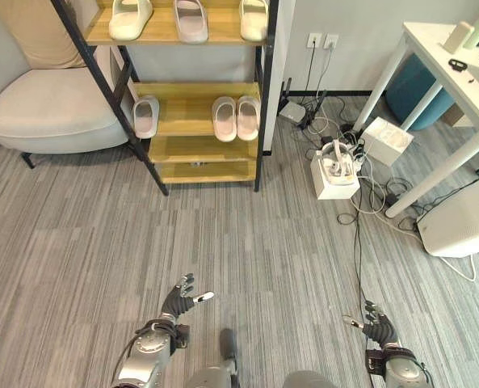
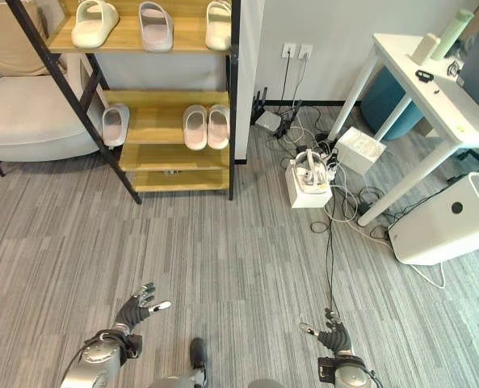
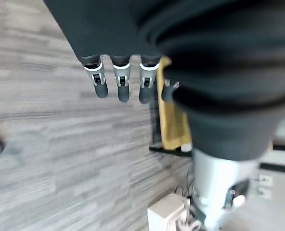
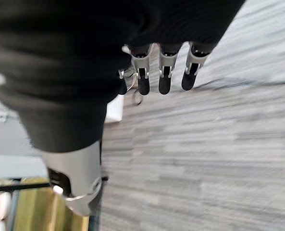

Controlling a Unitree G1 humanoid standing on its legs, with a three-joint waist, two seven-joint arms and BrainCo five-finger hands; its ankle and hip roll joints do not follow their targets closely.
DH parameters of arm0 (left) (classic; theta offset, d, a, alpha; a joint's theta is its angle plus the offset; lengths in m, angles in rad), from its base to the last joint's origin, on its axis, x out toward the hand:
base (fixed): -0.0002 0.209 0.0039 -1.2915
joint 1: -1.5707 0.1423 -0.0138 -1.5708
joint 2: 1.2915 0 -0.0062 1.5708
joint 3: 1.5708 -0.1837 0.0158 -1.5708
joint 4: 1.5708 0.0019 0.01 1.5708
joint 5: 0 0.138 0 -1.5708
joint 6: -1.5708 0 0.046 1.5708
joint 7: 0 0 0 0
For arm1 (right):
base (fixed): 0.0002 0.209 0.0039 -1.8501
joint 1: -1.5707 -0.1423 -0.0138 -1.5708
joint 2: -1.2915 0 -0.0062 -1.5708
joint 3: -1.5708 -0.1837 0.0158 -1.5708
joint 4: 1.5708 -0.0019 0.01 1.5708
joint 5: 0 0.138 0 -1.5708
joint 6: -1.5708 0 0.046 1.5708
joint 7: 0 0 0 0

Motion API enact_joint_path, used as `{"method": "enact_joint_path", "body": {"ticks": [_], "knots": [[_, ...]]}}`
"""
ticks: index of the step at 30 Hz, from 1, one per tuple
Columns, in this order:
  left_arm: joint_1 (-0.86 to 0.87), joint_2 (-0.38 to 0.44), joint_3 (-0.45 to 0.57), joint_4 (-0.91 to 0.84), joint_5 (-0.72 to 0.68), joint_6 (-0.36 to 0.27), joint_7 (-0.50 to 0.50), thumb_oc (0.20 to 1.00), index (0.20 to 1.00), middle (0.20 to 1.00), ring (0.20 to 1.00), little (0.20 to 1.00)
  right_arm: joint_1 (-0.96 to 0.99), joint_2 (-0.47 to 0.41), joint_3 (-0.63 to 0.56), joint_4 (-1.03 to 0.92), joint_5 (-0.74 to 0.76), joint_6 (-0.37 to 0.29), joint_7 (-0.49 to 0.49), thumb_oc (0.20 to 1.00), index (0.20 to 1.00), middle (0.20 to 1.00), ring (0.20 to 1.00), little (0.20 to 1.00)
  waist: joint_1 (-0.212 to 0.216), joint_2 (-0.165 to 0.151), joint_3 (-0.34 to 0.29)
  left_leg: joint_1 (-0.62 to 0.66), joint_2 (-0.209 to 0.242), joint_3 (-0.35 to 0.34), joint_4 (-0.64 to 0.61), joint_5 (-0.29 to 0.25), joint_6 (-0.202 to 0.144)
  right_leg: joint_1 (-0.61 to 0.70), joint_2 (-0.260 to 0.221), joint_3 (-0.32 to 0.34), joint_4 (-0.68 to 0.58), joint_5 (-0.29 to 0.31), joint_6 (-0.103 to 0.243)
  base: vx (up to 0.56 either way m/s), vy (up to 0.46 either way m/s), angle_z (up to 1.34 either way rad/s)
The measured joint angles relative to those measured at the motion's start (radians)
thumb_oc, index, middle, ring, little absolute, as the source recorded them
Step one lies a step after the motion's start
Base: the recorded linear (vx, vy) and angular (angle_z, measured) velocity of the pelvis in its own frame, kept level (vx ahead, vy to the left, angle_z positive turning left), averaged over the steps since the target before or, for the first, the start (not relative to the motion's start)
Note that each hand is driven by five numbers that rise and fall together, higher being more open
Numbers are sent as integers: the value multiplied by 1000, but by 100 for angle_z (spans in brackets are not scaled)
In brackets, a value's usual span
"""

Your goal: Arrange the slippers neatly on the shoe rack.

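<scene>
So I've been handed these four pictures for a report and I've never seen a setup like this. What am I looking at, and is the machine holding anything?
It is a two-armed humanoid robot. The two wide pictures come from cameras in its head, looking down at a grey striped carpet. The other two come from cameras on its wrists, looking along each hand's fingers.

Low in the head views are its left hand and right hand, both with relaxed, open fingers, holding nothing.

Ahead stands a wooden shoe rack with a black frame. Its top shelf holds three pale slippers; the shelf below holds a pair of pinkish slippers and a single slipper at the left edge. A beige armchair and a white table flank it.
</scene>
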Motion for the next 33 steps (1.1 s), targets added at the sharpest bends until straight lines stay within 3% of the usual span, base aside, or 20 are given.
{"method": "enact_joint_path", "body": {"ticks": [2, 3, 4, 6, 9, 11, 12, 13, 14, 19, 22, 24, 25, 26, 27, 28, 29, 30, 32, 33], "knots": [[-14, -7, 0, 1, 0, 1, 0, 1000, 1000, 1000, 1000, 1000, -3, 0, 1, -1, 0, 3, 7, 1000, 1000, 1000, 1000, 1000, -4, 46, 35, 67, 16, -25, 0, -24, -18, -81, -14, -29, -76, -20, -30, 310, -11, 27], [-8, -7, 1, 1, 0, 0, 0, 1000, 1000, 1000, 1000, 1000, -2, 0, 3, 7, 0, 3, 7, 1000, 1000, 1000, 1000, 1000, -5, 49, 34, 94, 13, -22, 0, -28, -49, -109, -23, -24, -139, -7, -29, 512, -99, 28], [-2, -11, 1, -4, 0, -7, 0, 1000, 1000, 1000, 1000, 1000, -8, -9, 6, 10, 1, 3, 6, 1000, 1000, 1000, 1000, 1000, -13, 65, 33, 117, 34, -27, 1, -91, -100, -145, -25, -74, -234, 16, -26, 299, -91, 13], [5, 6, 12, 17, 0, -7, 2, 1000, 1000, 1000, 1000, 1000, -25, 3, 11, 19, 1, 5, 7, 1000, 1000, 1000, 1000, 1000, -4, 41, 40, 146, 27, -19, 1, -133, -116, -181, -47, -113, -488, 135, -19, 346, -152, 2], [16, 7, 7, 21, -1, -6, 9, 1000, 1000, 1000, 1000, 1000, -11, 4, 8, 13, 1, 6, 5, 1000, 1000, 1000, 1000, 1000, -29, 13, 39, 201, 37, -65, 1, -181, -163, -201, -41, -103, -691, 306, 0, 215, -122, 45], [24, 10, 2, 13, -1, -6, 10, 1000, 1000, 1000, 1000, 1000, 31, 9, 8, 10, 1, 6, 6, 1000, 1000, 1000, 1000, 1000, -42, -21, 31, 260, 37, -63, 1, -194, -178, -158, -41, -71, -675, 340, -16, 357, -233, 68], [28, 0, 3, 11, -2, -7, 11, 1000, 1000, 1000, 1000, 1000, 33, 7, -2, 27, 2, 5, 7, 1000, 1000, 1000, 1000, 1000, -48, -16, 27, 291, 66, -79, 8, -224, -199, -137, -7, -39, -640, 393, -49, 346, -246, 66], [29, -9, 1, 11, -3, -7, 12, 1000, 1000, 1000, 1000, 1000, 28, 10, -15, 68, 3, 8, 6, 1000, 1000, 1000, 1000, 1000, -53, -5, 20, 303, 95, -91, 38, -247, -220, -137, 23, -27, -592, 402, -62, 147, -113, 48], [25, -20, -1, 11, -3, -8, 11, 1000, 1000, 1000, 1000, 1000, 28, 8, -26, 74, 11, 8, 6, 1000, 1000, 1000, 1000, 1000, -52, -9, 11, 294, 108, -69, 89, -247, -220, -121, 39, -23, -590, 426, -107, 224, -161, 31], [28, -44, 0, 9, -10, -9, -1, 1000, 1000, 1000, 1000, 1000, -23, -61, -49, 49, 41, -5, 5, 1000, 1000, 1000, 1000, 1000, -47, 9, 7, 178, 173, -91, 371, -260, -247, 2, 109, -42, -655, 392, -201, 193, -31, 1], [5, -44, -1, 8, -10, -9, -2, 1000, 1000, 1000, 1000, 1000, -18, -70, -63, 50, 49, -5, 4, 1000, 1000, 1000, 1000, 1000, -52, 1, 9, 113, 187, -87, 312, -261, -252, 74, 110, -73, -713, 377, -196, 190, 75, 34], [-3, -40, -2, 8, -11, -10, -1, 1000, 1000, 1000, 1000, 1000, -22, -66, -70, 54, 60, -5, 3, 1000, 1000, 1000, 1000, 1000, -46, -5, 8, 68, 208, -84, 182, -225, -284, 108, 110, -80, -745, 367, -198, 278, 220, 32], [-27, -35, -16, 39, -10, -8, -1, 1000, 1000, 1000, 1000, 1000, -40, -54, -74, 66, 61, -5, -8, 1000, 1000, 1000, 1000, 1000, -48, -1, 7, -23, 257, -55, 48, -118, -300, 117, 109, -124, -749, 286, -150, 211, 212, 34], [-38, -34, -27, 53, -10, -8, 1, 1000, 1000, 1000, 1000, 1000, -44, -47, -73, 78, 61, -5, -11, 1000, 1000, 1000, 1000, 1000, -45, -2, 10, -64, 287, -50, -10, -62, -301, 105, 111, -143, -717, 270, -127, 420, 440, 5], [-21, -33, -36, 63, -10, -4, 8, 1000, 1000, 1000, 1000, 1000, -50, -40, -67, 90, 61, -2, -16, 1000, 1000, 1000, 1000, 1000, -22, -13, 14, -109, 329, -26, -3, 1, -296, 116, 118, -123, -683, 274, -154, 271, 291, -37], [-2, -34, -39, 62, -10, -1, 8, 1000, 1000, 1000, 1000, 1000, -48, -41, -73, 90, 60, -8, -17, 1000, 1000, 1000, 1000, 1000, -20, -11, 10, -111, 328, -25, -7, 13, -298, 140, 117, -107, -689, 252, -126, 457, 563, -54], [4, -40, -41, 64, -10, -1, 8, 1000, 1000, 1000, 1000, 1000, -43, -44, -83, 97, 60, -9, -19, 1000, 1000, 1000, 1000, 1000, -21, 3, 6, -123, 334, -25, -9, 14, -296, 146, 112, -121, -658, 192, -29, 304, 447, -49], [16, -32, -36, 60, -13, -9, 17, 1000, 1000, 1000, 1000, 1000, -10, -51, -103, 83, 59, -5, -17, 1000, 1000, 1000, 1000, 1000, -16, 15, 3, -125, 333, -27, 40, 12, -297, 159, 102, -139, -603, 195, -140, 304, 447, -40], [36, -38, -37, 57, -14, -9, 18, 1000, 1000, 1000, 1000, 1000, 17, -73, -108, 95, 59, 5, -20, 1000, 1000, 1000, 1000, 1000, -25, 35, -12, -134, 325, -30, 70, 21, -279, 175, 102, -132, -592, 187, -176, 300, 491, -39], [40, -38, -38, 47, -14, -9, 17, 1000, 1000, 1000, 1000, 1000, 37, -80, -115, 87, 59, 5, -15, 1000, 1000, 1000, 1000, 1000, -22, 48, -17, -134, 309, -26, 84, 36, -276, 183, 98, -126, -597, 182, -169, 307, 640, -31]]}}
